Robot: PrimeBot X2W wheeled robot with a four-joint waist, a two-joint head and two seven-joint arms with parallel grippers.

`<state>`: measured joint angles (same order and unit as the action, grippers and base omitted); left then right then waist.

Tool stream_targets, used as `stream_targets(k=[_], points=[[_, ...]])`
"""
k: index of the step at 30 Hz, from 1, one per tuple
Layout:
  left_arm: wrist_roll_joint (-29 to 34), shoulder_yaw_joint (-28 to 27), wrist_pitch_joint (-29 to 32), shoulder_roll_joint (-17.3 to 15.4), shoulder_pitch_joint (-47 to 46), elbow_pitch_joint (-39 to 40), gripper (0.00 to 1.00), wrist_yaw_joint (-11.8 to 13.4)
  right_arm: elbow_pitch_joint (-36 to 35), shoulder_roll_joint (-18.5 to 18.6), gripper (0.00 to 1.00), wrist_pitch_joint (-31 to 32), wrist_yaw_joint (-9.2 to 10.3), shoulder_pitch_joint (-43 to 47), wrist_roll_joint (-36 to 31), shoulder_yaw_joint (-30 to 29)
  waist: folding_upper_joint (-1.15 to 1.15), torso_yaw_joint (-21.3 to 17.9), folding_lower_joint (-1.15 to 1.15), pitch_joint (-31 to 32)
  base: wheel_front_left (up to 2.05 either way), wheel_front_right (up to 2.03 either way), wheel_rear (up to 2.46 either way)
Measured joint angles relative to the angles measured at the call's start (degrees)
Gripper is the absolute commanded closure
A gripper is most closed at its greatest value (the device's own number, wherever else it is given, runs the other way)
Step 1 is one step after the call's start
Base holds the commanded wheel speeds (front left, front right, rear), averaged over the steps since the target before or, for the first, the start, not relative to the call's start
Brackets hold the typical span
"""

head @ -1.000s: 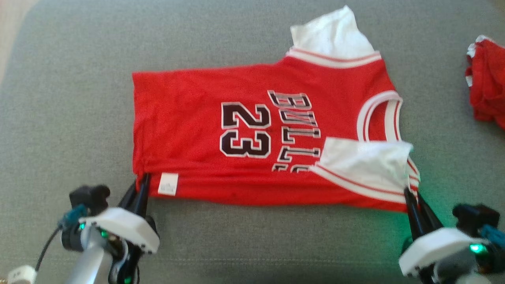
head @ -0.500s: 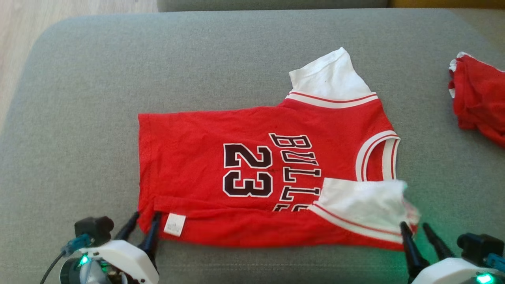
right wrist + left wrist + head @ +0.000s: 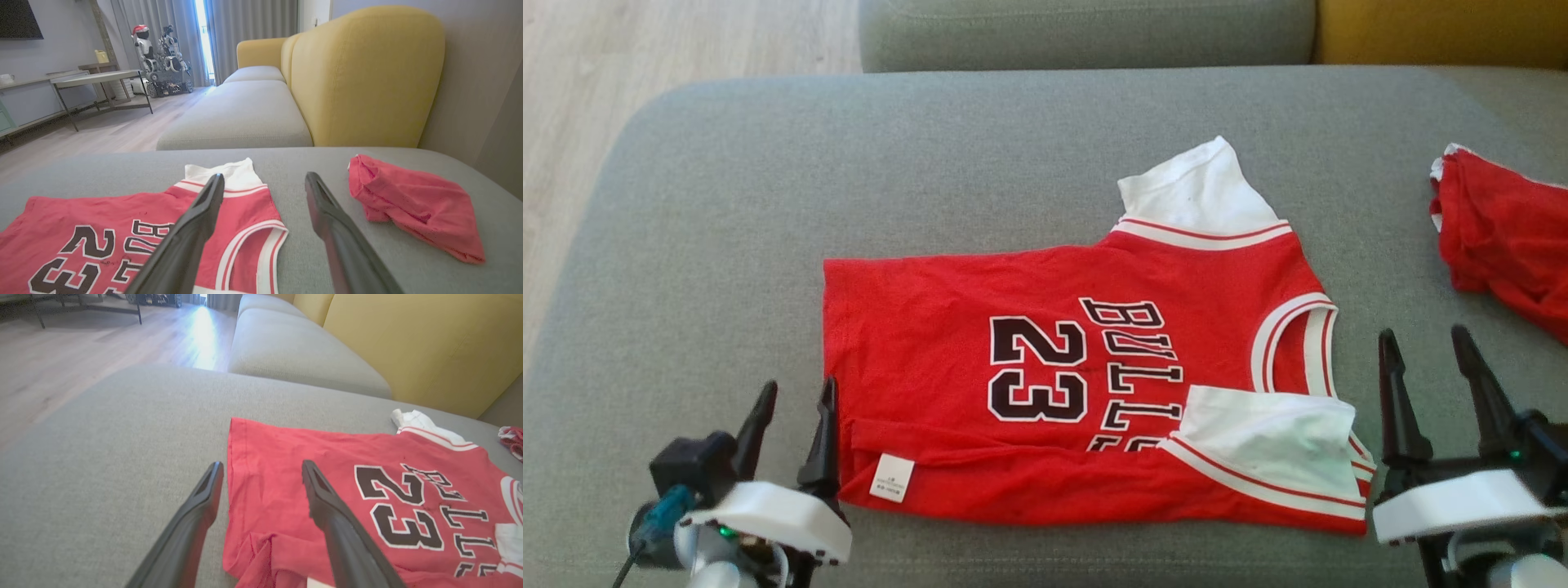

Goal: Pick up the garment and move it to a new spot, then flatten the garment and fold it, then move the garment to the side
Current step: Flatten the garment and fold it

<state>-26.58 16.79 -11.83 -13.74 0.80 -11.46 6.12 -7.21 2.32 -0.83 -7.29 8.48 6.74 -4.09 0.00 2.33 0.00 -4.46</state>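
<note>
Since the left fingers point(image 3: 823, 433) and right fingers point(image 3: 1396, 400) have released the red basketball jersey point(image 3: 1054, 286), both are hovering spread and empty, leaving its near edge folded.

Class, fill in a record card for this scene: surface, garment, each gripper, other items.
surface: grey sofa cushion
garment: red jersey numbered 23, spread flat, near edge folded over
left gripper: jaws open, one finger over the hem corner
right gripper: jaws open, beside the collar end, holding nothing
other: crumpled red cloth, apart from the jersey
</note>
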Motion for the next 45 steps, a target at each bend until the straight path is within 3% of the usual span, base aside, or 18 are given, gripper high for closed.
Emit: stream_targets(k=[13,20,29,38,42,45], points=[[1.8,-0.2,-0.8,-0.2,-1.6,1.8,0.0,1.3,-1.0,0.0,0.0,-0.4,0.0,-1.1,-1.3,0.5,0.0,0.5,0.0,0.6,0.0,0.0,0.0],[-1.1,-0.3,1.8,0.1,-13.1,-4.9,0.0,-2.6,-1.7,0.0,0.0,-0.1,0.0,-2.8,-1.2,0.4,0.0,0.7,0.0,-3.2,0.0,0.0,0.0],[-5.5,-0.4,7.8,0.8,-29.8,-24.8,0.0,-9.7,-1.1,0.1,0.0,-0.2,0.0,-9.2,-1.2,2.5,0.0,-0.1,0.0,-10.0,0.0,0.0,0.0],[-8.5,1.3,10.2,0.7,-38.6,-40.5,0.0,-13.2,2.1,0.1,0.0,-1.7,0.0,-12.0,-0.7,3.9,0.0,-2.6,0.0,-13.9,0.0,0.0,0.0],[-9.8,2.1,9.9,0.2,-40.9,-43.4,0.98,-13.2,2.6,0.1,0.0,-1.8,0.0,-13.0,-0.7,3.7,0.0,-3.3,0.0,-14.4,0.0,0.0,0.0],[-10.6,3.1,9.9,0.2,-41.5,-44.2,1.0,-13.3,2.7,0.1,0.0,-2.1,0.0,-13.3,-0.7,3.6,0.0,-3.4,0.0,-14.6,0.0,0.0,0.0]])
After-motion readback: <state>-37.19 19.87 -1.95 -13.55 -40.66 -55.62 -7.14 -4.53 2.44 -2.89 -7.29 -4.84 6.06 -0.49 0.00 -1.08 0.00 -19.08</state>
